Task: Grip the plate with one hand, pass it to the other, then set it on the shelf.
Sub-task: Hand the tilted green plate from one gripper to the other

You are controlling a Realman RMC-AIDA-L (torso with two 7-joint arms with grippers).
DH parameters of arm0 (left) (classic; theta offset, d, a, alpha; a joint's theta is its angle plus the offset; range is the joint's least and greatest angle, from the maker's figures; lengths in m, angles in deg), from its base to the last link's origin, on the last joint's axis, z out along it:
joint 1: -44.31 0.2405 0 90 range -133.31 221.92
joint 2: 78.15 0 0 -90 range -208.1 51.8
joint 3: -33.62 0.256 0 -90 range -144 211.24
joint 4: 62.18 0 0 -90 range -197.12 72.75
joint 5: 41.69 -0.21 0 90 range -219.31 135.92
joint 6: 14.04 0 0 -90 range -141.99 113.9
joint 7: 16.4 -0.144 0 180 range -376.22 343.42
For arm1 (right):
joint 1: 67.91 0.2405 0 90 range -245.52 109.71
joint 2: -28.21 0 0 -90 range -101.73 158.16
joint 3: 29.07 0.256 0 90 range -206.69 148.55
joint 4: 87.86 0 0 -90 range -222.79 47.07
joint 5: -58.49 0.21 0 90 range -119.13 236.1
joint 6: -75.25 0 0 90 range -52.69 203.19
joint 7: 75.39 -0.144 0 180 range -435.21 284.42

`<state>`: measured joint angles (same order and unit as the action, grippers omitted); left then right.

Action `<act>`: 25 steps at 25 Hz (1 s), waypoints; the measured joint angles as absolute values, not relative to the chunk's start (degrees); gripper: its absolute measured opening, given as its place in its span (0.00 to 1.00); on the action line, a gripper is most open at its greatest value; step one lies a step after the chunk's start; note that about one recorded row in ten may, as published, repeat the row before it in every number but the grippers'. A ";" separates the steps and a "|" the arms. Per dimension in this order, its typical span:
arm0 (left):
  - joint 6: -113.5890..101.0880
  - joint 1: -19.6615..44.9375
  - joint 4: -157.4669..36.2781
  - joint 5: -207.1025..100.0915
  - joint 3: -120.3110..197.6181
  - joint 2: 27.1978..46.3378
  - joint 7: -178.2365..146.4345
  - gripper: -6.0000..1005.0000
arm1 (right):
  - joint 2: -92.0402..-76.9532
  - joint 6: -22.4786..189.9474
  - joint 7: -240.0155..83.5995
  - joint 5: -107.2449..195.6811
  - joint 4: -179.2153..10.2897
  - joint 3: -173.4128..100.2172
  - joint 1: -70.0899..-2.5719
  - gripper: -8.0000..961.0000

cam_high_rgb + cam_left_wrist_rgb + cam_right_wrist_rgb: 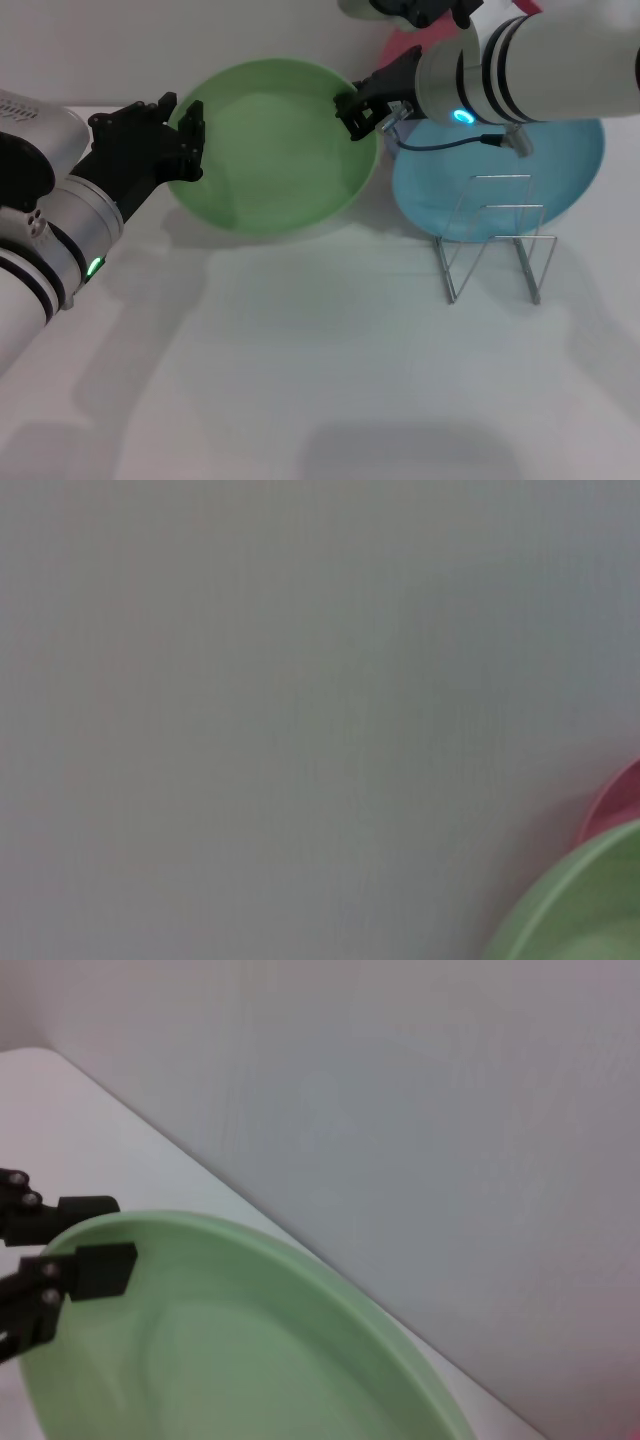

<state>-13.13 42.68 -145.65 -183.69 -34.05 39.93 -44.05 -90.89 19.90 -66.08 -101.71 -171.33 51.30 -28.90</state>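
The light green plate point(270, 160) hangs tilted above the white table, held between both hands. My left gripper point(183, 128) is at its left rim, one finger inside the dish and one outside, shut on the edge. From the right wrist view those left fingers point(95, 1268) show pinching the far rim of the plate point(230, 1350). My right gripper point(358, 112) is shut on the plate's right rim. A corner of the plate point(585, 910) shows in the left wrist view. The wire shelf point(495, 240) stands on the table to the right, with nothing in it.
A sky-blue plate point(570, 170) lies behind the shelf. A pink plate point(400, 45) peeks out at the back, under my right arm. A plain wall point(420, 1110) rises close behind the table.
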 joint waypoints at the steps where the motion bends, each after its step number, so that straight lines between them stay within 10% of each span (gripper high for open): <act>1: -13.13 42.71 -145.74 -183.71 -34.02 39.91 -44.05 0.14 | -90.91 19.92 -66.13 -101.84 -171.52 51.31 -29.02 0.11; 19: -13.51 45.21 -148.59 -183.82 -34.41 39.80 -44.26 0.82 | -91.06 20.29 -68.70 -107.13 -174.75 51.35 -30.47 0.07; 25: -10.84 45.91 -146.23 -183.81 -36.69 39.86 -44.27 0.82 | -90.83 17.07 -67.90 -107.45 -181.81 51.33 -31.93 0.06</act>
